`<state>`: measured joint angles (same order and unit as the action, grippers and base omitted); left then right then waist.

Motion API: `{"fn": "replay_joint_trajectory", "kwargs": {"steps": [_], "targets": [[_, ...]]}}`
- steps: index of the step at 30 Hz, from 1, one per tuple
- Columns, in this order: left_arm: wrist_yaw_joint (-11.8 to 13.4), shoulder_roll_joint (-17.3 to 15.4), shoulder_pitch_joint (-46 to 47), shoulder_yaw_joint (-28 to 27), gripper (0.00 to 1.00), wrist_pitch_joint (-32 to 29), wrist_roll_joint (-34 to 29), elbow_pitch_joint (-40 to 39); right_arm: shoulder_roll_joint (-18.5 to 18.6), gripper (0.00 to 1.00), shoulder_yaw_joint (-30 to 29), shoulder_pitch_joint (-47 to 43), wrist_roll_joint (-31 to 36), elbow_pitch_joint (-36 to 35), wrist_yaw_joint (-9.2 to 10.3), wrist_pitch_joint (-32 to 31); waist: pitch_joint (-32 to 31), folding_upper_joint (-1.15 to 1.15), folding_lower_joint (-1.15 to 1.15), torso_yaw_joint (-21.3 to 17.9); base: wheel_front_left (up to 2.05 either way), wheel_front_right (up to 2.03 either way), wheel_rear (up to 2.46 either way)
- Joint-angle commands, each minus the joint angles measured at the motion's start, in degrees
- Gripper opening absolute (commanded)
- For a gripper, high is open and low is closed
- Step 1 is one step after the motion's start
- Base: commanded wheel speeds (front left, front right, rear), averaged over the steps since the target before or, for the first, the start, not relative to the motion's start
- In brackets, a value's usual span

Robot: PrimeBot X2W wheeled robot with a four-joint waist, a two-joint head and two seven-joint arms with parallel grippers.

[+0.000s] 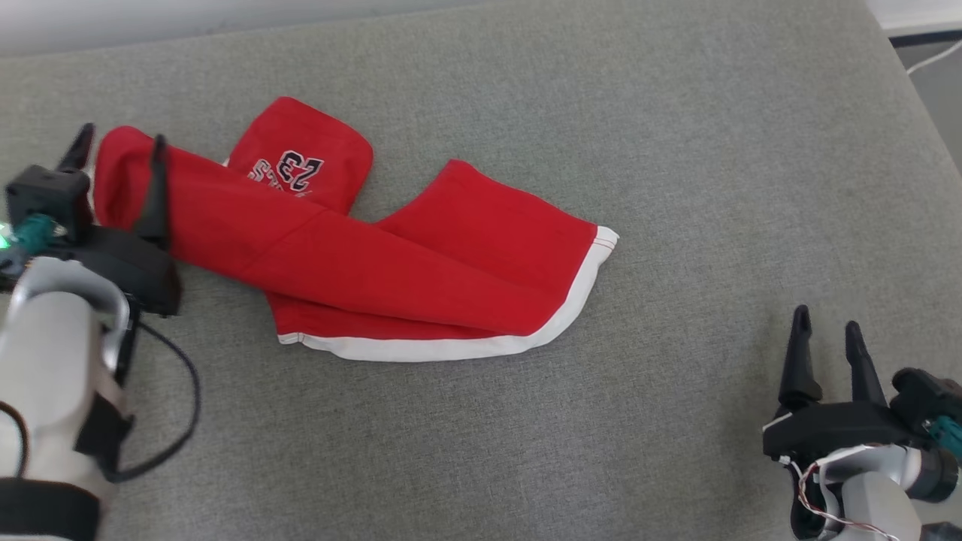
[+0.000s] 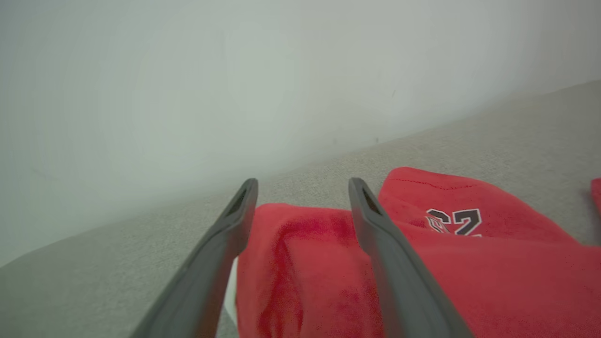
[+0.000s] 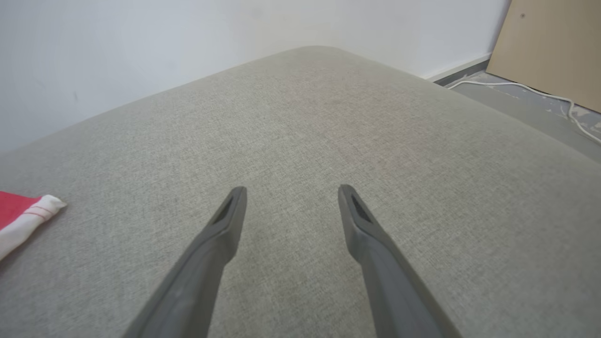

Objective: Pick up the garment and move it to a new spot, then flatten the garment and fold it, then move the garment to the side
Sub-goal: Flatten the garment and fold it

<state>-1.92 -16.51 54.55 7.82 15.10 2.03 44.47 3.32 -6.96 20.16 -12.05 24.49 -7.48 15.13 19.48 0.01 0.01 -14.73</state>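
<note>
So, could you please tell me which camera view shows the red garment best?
The head view: the whole red garment lies in it, white hem and number print included. The left wrist view shows one end of the garment with part of the print; the right wrist view shows a white-trimmed corner at its left edge.

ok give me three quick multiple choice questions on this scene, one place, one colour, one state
1. Where is the left gripper? A) over the red garment at its left end B) over its right end C) on the floor
2. What colour is the hem trim? A) black B) white C) yellow
3. What state is the right gripper in? A) shut on the garment B) shut, empty C) open, empty

1 A: its fingers straddle the red end.
2 B: a white band edges the near side.
3 C: fingers apart over bare grey cushion.
</note>
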Motion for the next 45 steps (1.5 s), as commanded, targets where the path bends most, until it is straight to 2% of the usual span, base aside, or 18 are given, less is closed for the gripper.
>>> {"fn": "replay_joint_trajectory", "kwargs": {"steps": [1, 6, 7, 11, 14, 17, 23, 27, 31, 38, 39, 40, 41, 45], "targets": [[0.0, 0.85, -2.53, -0.35, 1.0, 0.1, 1.33, -0.95, -0.18, 1.0, -0.56, -1.15, 0.4, -0.25, -0.02, 0.02, 0.7, -0.01, -0.01, -0.26, 0.0, 0.0, 0.0], [-0.02, 5.0, -8.86, -2.37, 1.0, 0.09, 3.67, -8.26, -0.16, 1.0, -2.02, -1.62, 0.39, 0.0, -0.02, 0.02, -1.44, -0.01, -0.01, 2.88, 0.0, 0.0, 0.0], [-0.02, 5.0, -8.86, -2.37, 1.0, 0.09, 3.67, -8.26, -0.16, 1.0, -2.02, -1.62, 0.39, 0.0, -0.02, 0.02, -1.44, -0.01, -0.01, 2.88, 0.0, 0.0, 0.0], [0.27, 8.21, -15.23, -4.42, 1.0, 0.1, 4.63, -15.88, -0.08, 1.0, -1.58, -2.19, 0.89, 0.31, -0.02, 0.02, -3.34, -0.01, -0.01, 5.37, 0.0, 0.0, 0.0], [-0.84, 10.95, -19.97, -5.06, 1.0, 0.09, 5.27, -20.18, 0.09, 1.0, -1.4, -2.43, 1.13, 0.53, -0.02, 0.02, -4.69, -0.01, -0.01, 6.82, 0.0, 0.0, 0.0], [-2.27, 12.3, -24.39, -4.79, 1.0, 0.09, 5.82, -22.47, 0.05, 1.0, -1.0, -2.52, 1.11, 0.8, -0.02, 0.02, -5.65, -0.01, -0.01, 7.43, 0.0, 0.0, 0.0], [-4.97, 13.5, -29.19, 0.27, 1.0, 0.09, 10.07, -19.7, 0.02, 1.0, -0.16, -2.85, 1.15, 1.22, -0.02, 0.02, -6.16, -0.01, -0.01, 7.1, 0.0, 0.0, 0.0], [-5.42, 13.57, -28.88, 3.36, 1.0, 0.09, 13.91, -17.09, 0.07, 1.0, 0.53, -2.48, 0.55, 1.34, -0.02, 0.02, -5.8, -0.01, -0.01, 5.5, 0.0, 0.0, 0.0], [-5.42, 13.57, -27.05, 4.75, 1.0, 0.1, 16.0, -15.39, 0.0, 1.0, 0.37, -2.54, 0.4, 1.19, -0.02, 0.02, -5.47, -0.01, -0.01, 3.94, 0.0, 0.0, 0.0], [-5.52, 13.57, -25.37, 3.97, 1.0, 0.1, 17.37, -13.07, -0.13, 1.0, 0.22, -2.88, 0.28, 1.34, -0.02, 0.02, -5.43, -0.01, -0.01, 2.11, 0.0, 0.0, 0.0], [-5.52, 13.57, -25.3, 4.31, 0.62, 0.1, 17.5, -12.64, -0.15, 1.0, 0.16, -2.9, 0.28, 1.3, -0.02, 0.02, -5.42, -0.01, -0.01, 2.03, 0.0, 0.0, 0.0], [-5.52, 13.57, -25.43, 4.58, 0.1, 0.09, 17.41, -12.18, -0.15, 1.0, 0.05, -2.94, 0.27, 1.3, -0.02, 0.02, -5.45, -0.01, -0.01, 2.02, 0.0, 0.0, 0.0], [-5.52, 13.57, -25.69, 4.67, 0.0, 0.09, 17.78, -11.62, -0.16, 1.0, -0.09, -2.99, 0.29, 1.3, -0.02, 0.02, -5.48, -0.01, -0.01, 2.06, 0.0, 0.0, 0.0], [-5.51, 13.54, -25.75, 3.94, 0.0, 0.09, 17.5, -12.32, -0.22, 1.0, -0.64, -3.1, 0.61, 1.17, -0.02, 0.02, -5.89, -0.01, -0.01, 3.01, 0.0, 0.0, 0.0]]}}
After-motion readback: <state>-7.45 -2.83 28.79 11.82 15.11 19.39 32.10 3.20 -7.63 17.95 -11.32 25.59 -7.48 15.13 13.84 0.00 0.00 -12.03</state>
